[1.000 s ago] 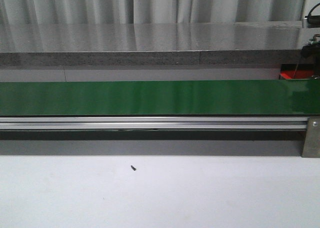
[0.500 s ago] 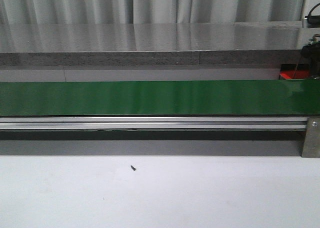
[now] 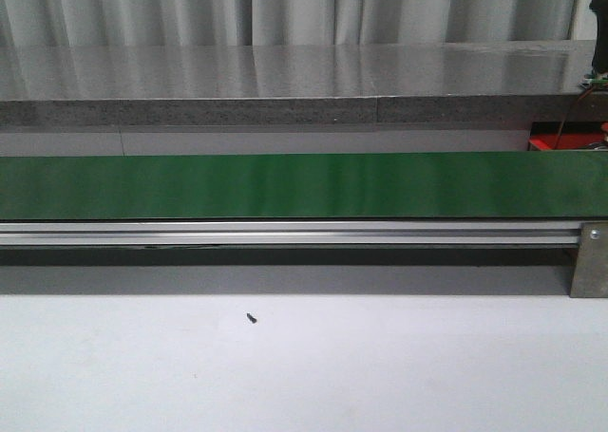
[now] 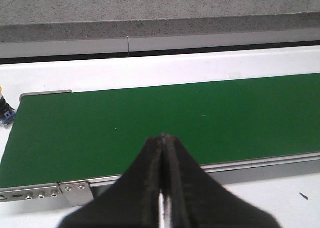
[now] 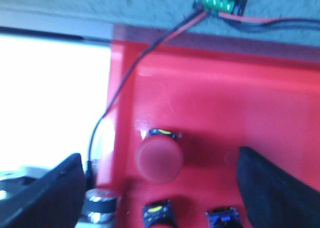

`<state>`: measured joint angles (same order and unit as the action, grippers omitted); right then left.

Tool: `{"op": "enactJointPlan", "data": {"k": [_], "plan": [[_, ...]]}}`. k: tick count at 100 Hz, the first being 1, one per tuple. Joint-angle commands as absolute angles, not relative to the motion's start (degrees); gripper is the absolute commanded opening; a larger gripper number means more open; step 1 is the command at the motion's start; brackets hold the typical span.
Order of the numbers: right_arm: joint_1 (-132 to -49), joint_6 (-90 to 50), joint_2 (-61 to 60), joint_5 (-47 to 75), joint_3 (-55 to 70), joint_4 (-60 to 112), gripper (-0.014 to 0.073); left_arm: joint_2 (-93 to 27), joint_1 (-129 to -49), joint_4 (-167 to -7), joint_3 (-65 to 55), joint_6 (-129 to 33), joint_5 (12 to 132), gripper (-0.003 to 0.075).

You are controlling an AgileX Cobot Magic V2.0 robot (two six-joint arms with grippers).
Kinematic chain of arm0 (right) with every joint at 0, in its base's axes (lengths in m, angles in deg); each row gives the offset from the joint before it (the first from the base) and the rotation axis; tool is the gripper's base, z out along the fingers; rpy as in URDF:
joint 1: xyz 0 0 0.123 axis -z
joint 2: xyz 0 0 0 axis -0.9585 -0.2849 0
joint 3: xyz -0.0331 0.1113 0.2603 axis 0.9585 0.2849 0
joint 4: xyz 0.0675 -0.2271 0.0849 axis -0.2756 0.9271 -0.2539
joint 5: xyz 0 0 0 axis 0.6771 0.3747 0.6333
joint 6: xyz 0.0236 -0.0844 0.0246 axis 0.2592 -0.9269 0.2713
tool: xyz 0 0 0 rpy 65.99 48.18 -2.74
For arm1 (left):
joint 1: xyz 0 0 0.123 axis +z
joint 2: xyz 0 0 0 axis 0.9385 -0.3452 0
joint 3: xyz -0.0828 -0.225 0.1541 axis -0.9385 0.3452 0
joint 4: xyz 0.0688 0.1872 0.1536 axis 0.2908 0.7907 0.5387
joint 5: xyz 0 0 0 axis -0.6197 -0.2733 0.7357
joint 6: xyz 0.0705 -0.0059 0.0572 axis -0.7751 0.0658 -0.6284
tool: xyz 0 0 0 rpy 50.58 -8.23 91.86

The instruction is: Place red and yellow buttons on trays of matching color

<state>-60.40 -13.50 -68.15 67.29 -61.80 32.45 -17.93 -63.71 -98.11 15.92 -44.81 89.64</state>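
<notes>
Front view: the dark right arm that stood over the red tray, past the far right end of the belt, has pulled up nearly out of frame; belt bare. Left wrist view: left gripper pressed closed, empty, above the belt; a yellow button sits just off its end. Right wrist view: right gripper spread wide, holding nothing, red button lying in the tray between its fingers, so likely just delivered.

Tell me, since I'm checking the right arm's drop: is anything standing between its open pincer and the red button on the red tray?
Nothing visible does. The right pincer is open, its fingers on either side of the red button, which sits on the red tray. A black cable runs along the tray's edge, off to one side.
</notes>
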Motion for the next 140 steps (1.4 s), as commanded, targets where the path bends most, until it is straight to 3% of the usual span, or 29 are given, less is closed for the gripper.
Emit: {"op": "enactJointPlan", "data": {"k": [1,18,37,82,114,126,140], "plan": [[-60.88,-13.91,-60.78,66.85,-63.87,30.52,0.0614,-17.73,-64.19,-99.99,14.37,-45.02,86.35,-0.002],[-62.09,-14.05,-55.23,67.88,-62.59,29.36,0.0614,-17.73,-64.19,-99.99,14.37,-45.02,86.35,-0.002],[-64.09,-16.26,-46.07,65.84,-53.19,27.11,0.0614,-17.73,-64.19,-99.99,14.37,-45.02,86.35,-0.002],[-68.61,-16.69,-11.85,39.52,-3.07,28.33,0.0614,-17.73,-64.19,-99.99,14.37,-45.02,86.78,-0.002],[-68.61,-14.01,5.21,34.22,19.98,30.67,0.0606,-17.73,-64.19,-99.99,14.37,-45.02,87.83,-0.002],[-68.61,-13.45,9.33,34.62,23.31,30.67,0.0498,-17.73,-64.19,-99.99,14.37,-45.02,87.84,-0.002],[-68.61,-13.45,12.28,35.72,24.14,31.08,0.0221,-17.73,-64.19,-99.99,14.37,-45.02,87.84,-0.002]]}}
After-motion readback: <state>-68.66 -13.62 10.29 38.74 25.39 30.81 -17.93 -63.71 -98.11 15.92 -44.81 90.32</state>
